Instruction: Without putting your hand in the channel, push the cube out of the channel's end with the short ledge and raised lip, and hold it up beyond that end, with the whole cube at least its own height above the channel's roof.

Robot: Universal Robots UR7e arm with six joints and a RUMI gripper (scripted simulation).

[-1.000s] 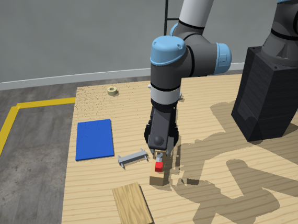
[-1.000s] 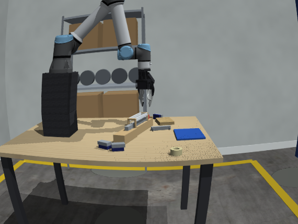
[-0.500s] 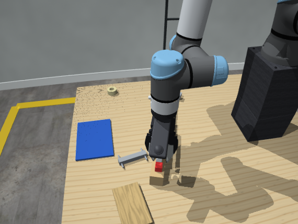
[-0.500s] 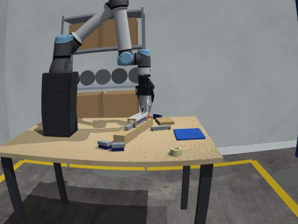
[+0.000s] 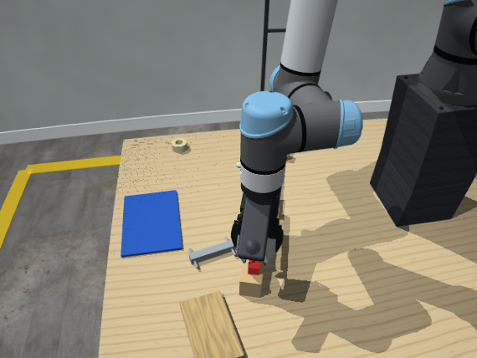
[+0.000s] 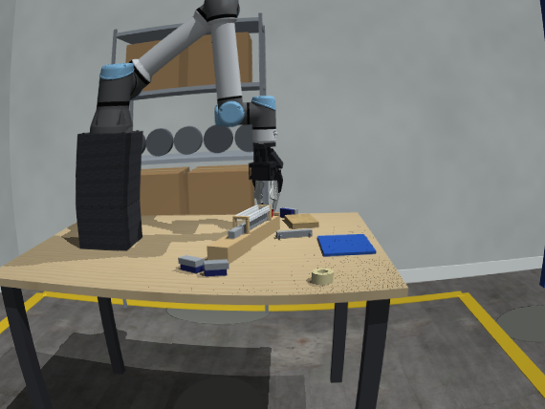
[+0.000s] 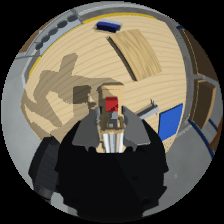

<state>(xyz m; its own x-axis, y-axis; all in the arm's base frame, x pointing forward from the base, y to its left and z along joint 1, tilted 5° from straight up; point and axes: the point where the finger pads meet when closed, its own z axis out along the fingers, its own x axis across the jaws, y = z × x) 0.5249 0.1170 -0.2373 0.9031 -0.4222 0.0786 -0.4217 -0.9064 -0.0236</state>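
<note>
The red cube (image 5: 253,267) sits on the short ledge at the near end of the wooden channel (image 5: 252,286). My gripper (image 5: 253,258) points down right above and just behind the cube, fingers a little apart with nothing between them. In the wrist view the cube (image 7: 111,104) lies just ahead of my fingertips on the ledge. In the exterior view the long channel (image 6: 249,234) runs across the table, and my gripper (image 6: 268,204) hangs over its far end. My arm hides most of the channel in the top view.
A grey bar tool (image 5: 211,252) lies left of the gripper. A blue mat (image 5: 151,222) lies further left, a wooden board (image 5: 211,325) at the front and a tape ring (image 5: 180,145) at the back. The black robot pedestal (image 5: 427,155) stands at the right.
</note>
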